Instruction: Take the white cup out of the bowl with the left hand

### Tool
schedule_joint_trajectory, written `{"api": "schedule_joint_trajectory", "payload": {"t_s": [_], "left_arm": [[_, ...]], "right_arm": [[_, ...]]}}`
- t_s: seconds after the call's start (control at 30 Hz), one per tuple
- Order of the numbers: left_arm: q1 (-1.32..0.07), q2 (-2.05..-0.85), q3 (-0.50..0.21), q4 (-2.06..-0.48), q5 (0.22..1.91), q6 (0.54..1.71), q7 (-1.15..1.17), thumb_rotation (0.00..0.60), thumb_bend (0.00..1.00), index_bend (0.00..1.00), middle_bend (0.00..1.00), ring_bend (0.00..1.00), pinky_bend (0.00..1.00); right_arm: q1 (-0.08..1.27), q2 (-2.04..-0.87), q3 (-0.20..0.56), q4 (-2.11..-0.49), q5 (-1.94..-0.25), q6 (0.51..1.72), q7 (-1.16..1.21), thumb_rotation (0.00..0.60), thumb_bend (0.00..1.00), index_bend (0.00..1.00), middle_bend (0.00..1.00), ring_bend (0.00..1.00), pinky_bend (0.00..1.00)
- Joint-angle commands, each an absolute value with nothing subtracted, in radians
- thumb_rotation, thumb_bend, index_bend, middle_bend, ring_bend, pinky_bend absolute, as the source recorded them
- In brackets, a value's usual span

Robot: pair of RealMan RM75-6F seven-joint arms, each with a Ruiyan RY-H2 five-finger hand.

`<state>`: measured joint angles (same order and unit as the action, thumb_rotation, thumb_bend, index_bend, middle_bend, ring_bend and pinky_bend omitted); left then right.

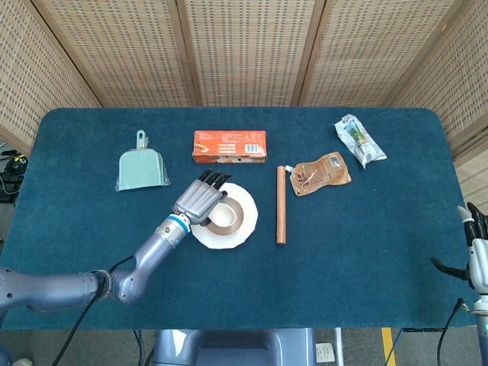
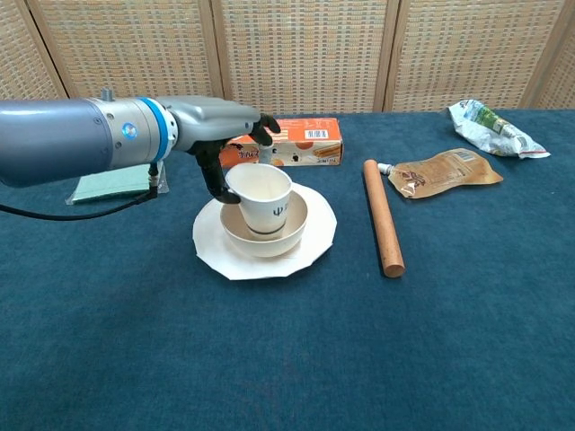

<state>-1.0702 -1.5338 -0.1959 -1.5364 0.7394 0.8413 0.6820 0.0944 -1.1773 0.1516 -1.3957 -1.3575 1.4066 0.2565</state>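
Note:
The white cup [image 2: 260, 198] with a small dark mark leans to the left in the cream bowl [image 2: 287, 236], its base lifted a little. The bowl stands on a white plate [image 2: 218, 256]. My left hand [image 2: 229, 151] grips the cup, thumb on its left wall and fingers over the far rim. From the head view, the left hand [image 1: 199, 200] covers part of the cup [image 1: 222, 216]; the bowl [image 1: 243, 214] and plate [image 1: 223, 239] show beside it. My right hand [image 1: 474, 245] hangs at the table's right edge, fingers apart, holding nothing.
An orange box [image 2: 287, 142] lies just behind the plate. A wooden rod [image 2: 382, 215] lies to the right of it, then a brown pouch [image 2: 445, 171] and a crumpled snack bag [image 2: 492, 119]. A green dustpan [image 1: 141, 168] sits at the left.

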Motion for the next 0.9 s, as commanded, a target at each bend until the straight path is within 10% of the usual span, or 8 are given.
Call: {"api": "schedule_joint_trajectory", "payload": {"t_s": [0.03, 0.4, 0.9], "left_arm": [[-1.049, -1.473, -0.219, -1.601, 0.778, 0.885, 0.636, 0.600, 0.31, 0.46, 0.00, 0.00, 0.00], [-0.924, -1.285, -0.167, -1.735, 0.878, 0.988, 0.551, 0.600, 0.30, 0.43, 0.00, 0.00, 0.00], [-0.862, -1.386, -0.061, -1.545, 0.864, 0.902, 0.489, 0.600, 0.28, 0.39, 0.00, 0.00, 0.00]], "right_arm": [[0.093, -1.176, 0.152, -1.398, -1.358, 1.408, 0.257, 0.600, 0.13, 0.00, 0.00, 0.00, 0.00], [0.091, -1.172, 0.146, -1.412, -1.370, 1.413, 0.245, 0.600, 0.13, 0.00, 0.00, 0.00, 0.00], [0.095, -1.177, 0.140, -1.423, -1.376, 1.407, 0.223, 0.600, 0.13, 0.00, 0.00, 0.00, 0.00]]}}
